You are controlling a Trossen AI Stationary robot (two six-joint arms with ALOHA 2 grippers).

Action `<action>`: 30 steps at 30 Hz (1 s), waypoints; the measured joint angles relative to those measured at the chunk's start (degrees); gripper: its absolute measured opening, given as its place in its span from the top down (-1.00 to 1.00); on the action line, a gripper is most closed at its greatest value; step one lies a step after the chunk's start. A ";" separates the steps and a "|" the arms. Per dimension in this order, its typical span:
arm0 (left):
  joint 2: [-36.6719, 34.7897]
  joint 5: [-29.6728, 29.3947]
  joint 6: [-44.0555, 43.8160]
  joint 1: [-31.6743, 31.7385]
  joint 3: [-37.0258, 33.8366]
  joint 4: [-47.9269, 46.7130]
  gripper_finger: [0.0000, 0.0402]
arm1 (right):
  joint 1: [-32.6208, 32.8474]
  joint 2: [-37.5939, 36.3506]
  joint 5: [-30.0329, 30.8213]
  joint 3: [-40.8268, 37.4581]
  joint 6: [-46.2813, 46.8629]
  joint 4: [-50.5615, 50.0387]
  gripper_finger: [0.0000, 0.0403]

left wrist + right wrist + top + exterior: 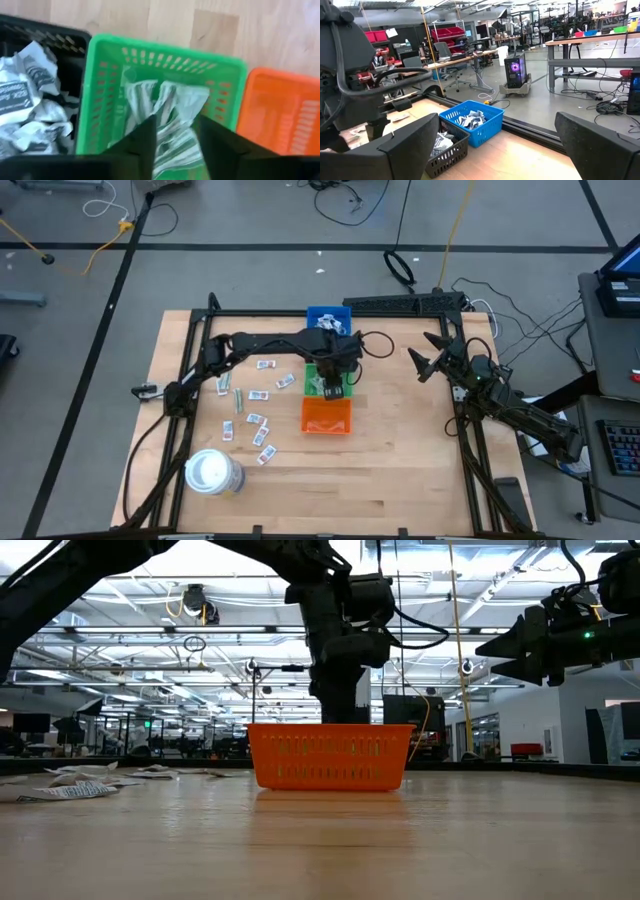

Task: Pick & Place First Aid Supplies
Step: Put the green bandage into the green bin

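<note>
A: Where's the left end effector [331, 390] right now?

B: Out over the middle of the desk [400, 470], right above the green bin [165, 100]. From its wrist view the two fingers [145, 145] stand a little apart, with a pale green-grey striped wrapper [167, 115] showing between them, down in that bin. I can't tell whether they are pinching it or just clear of it.

A: And the other bins?

B: In a row with the green one. The blue bin [328, 317] is at the far edge and has white packets in it. Next is a dark bin [45, 60], stuffed with crumpled white packets with dark print [20, 95]. Then green, then the orange bin [326, 416] nearest the front. From the low view the orange one hides the rest, and the left arm comes down behind it.

A: Still supplies loose on the desk?

B: Plenty. Small flat packets [255, 405] are scattered to the left of the bins, white squares and strips, plus a slim greenish wrapper [238, 401]. A large white tub [213, 472] sits near the front left corner, well apart from them.

A: The right arm?

B: Off to the right side, raised above the desk. Its end effector [428, 357] is spread wide with nothing in it.
</note>
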 joint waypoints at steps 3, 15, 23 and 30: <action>-0.07 0.72 -4.00 0.09 0.00 0.37 0.05 | 0.00 0.01 0.01 -0.01 0.00 0.00 -0.95; -1.20 0.66 -34.84 3.46 -0.02 -0.70 -0.51 | 0.00 0.01 0.00 -0.01 0.00 0.00 -0.95; -2.83 0.76 -44.33 3.91 -1.46 -2.03 -0.54 | 0.01 -0.01 0.01 -0.02 0.00 0.00 -0.95; -15.94 -2.93 -53.43 3.77 -20.71 4.48 -0.46 | 0.01 0.01 0.01 -0.01 0.00 0.00 -0.95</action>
